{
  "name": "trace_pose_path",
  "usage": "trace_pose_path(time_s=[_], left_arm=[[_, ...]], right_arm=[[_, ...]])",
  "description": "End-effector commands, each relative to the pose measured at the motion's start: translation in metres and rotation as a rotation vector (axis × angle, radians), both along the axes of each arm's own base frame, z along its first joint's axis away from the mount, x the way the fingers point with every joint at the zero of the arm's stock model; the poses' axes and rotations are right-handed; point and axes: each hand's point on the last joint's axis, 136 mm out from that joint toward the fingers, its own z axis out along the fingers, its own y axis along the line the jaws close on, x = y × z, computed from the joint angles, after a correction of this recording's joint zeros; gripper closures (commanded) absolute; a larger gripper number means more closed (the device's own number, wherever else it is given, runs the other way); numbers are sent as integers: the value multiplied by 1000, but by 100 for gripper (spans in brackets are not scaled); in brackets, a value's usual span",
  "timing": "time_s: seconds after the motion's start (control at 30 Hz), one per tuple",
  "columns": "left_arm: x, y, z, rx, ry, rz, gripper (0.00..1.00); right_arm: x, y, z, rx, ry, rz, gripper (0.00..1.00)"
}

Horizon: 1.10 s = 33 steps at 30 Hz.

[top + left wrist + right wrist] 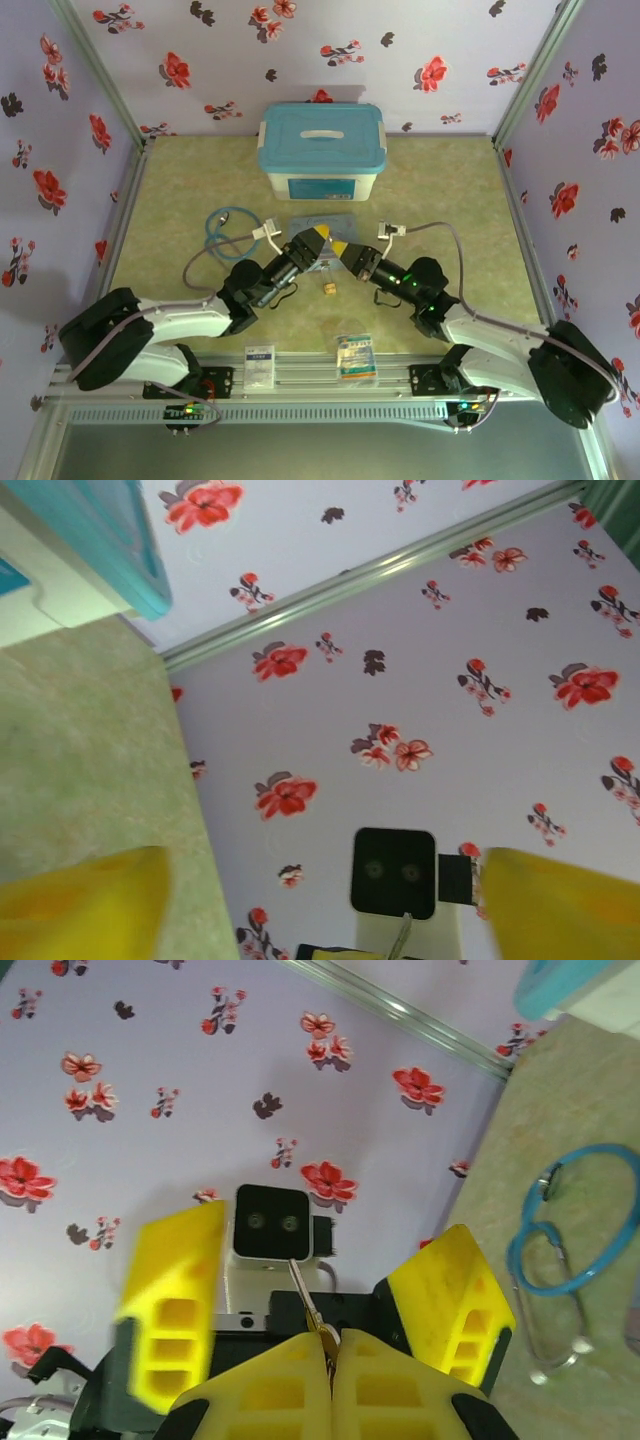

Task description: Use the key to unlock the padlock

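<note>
Left hand (318, 237) open, right hand (332, 1360) pinched shut

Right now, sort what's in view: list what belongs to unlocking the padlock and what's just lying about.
For the job:
the key, pinched in the shut right gripper
the padlock, lying on the table
the left gripper, open

Lying about:
blue-lidded box
blue stethoscope
white packet
blue-printed packet

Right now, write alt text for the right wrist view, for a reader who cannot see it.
The right gripper has its yellow fingers shut on the thin key, whose shaft sticks out toward the open left gripper facing it. A teal stethoscope lies on the green table at right, before a flowered wall.
</note>
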Motion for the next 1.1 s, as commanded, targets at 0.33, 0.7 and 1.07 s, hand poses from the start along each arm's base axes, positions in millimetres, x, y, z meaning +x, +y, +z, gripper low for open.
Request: trace_pose_path(time_s=[0.33,0.7,1.07], left_arm=[[-8,5,-54,527,81,-36,0],[-26,-25,-149,700,236,-183,16],[-13,-25,-197,884,315,-157,16]], right_arm=[[-9,-46,-107,-590,245,-105,100],[-9,-93,-157,-771,397,-271,100],[-12,-91,-163,-750,395,-256,100]])
